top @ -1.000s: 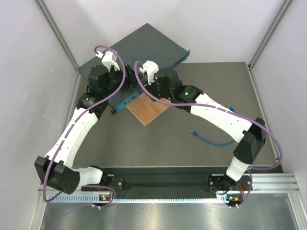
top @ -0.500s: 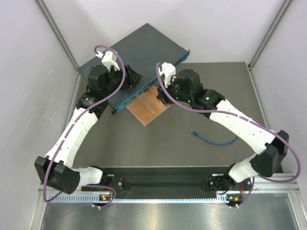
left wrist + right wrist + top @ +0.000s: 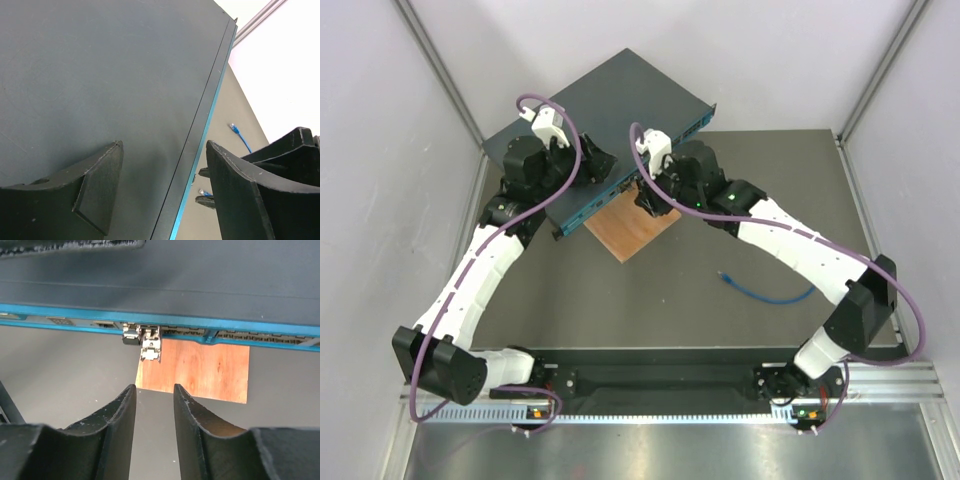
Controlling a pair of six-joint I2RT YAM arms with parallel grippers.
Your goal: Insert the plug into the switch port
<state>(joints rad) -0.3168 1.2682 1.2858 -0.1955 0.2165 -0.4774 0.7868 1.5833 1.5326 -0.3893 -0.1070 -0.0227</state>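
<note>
Since one second ago only my right arm moved: its wrist drew back to the right, away from the front of the switch (image 3: 610,100), and then came back part of the way, while my left arm kept its place. Nearest to my bases, a plug (image 3: 724,275) lies on the table (image 3: 620,310) at the end of its blue cable (image 3: 770,297), well apart from both grippers. Neither holds it, but I judge the insertion of the metal plug is under way. Further on, the wooden square (image 3: 628,232) sits partly under the front edge of the switch, I think to lift the sockets off the table. My right gripper (image 3: 154,390) hovers above this square and faces the blue front. Its fingers stand a little apart with nothing between them. Ahead of it the small metal plug sits partly in one socket. Farthest, my left gripper (image 3: 165,150) is spread wide over the top front edge of the switch, one finger above the lid and one past the edge, probably to keep the box from sliding. Whether it touches I cannot tell.
</note>
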